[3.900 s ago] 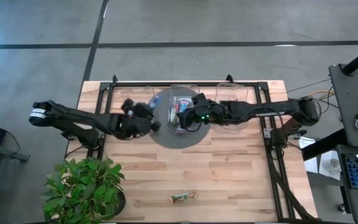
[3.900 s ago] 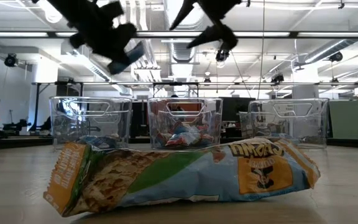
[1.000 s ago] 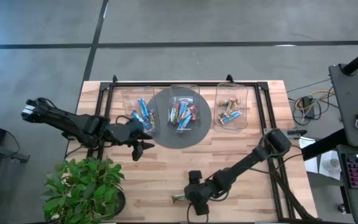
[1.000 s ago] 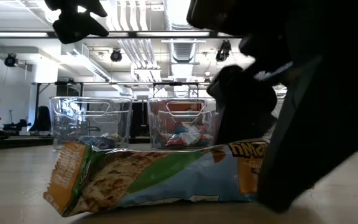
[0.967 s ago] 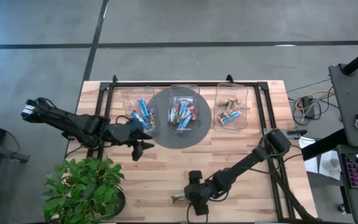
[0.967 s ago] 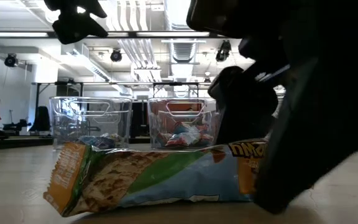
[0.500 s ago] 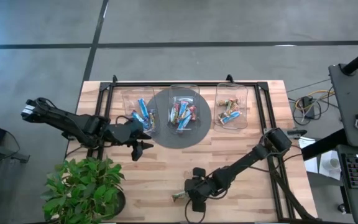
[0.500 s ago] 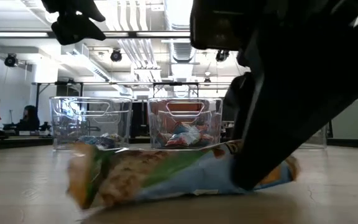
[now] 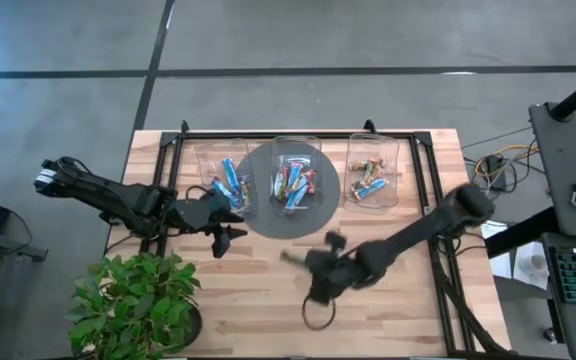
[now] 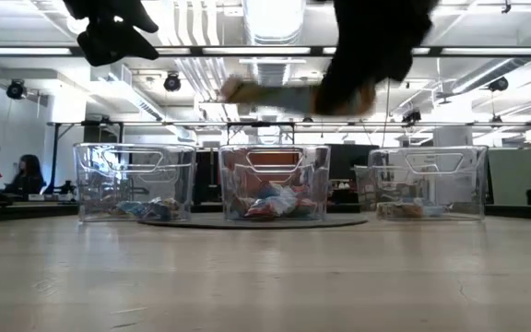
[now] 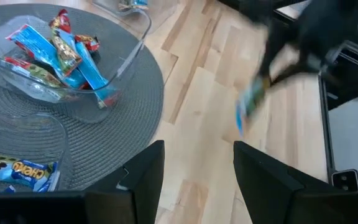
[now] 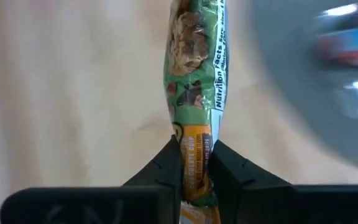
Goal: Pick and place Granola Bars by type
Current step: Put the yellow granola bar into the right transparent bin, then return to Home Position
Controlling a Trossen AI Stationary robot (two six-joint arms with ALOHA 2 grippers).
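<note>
**Last bar lifted for sorting**

High view: the right gripper (image 9: 313, 262) carries a granola bar (image 9: 294, 257) above the bench (image 9: 388, 300), toward the bins (image 9: 373, 170).

Right wrist view: its fingers (image 12: 171, 163) pinch the bar's end.

Left wrist view: the left gripper (image 11: 197, 165) waits, fingers wide.

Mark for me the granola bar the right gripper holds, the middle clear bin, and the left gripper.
granola bar (image 12: 194, 74), right wrist view, on the green middle of the wrapper.
middle clear bin (image 10: 275, 159), low view, on its front wall near the rim.
left gripper (image 9: 225, 238), high view, midway between its open fingers.
</note>
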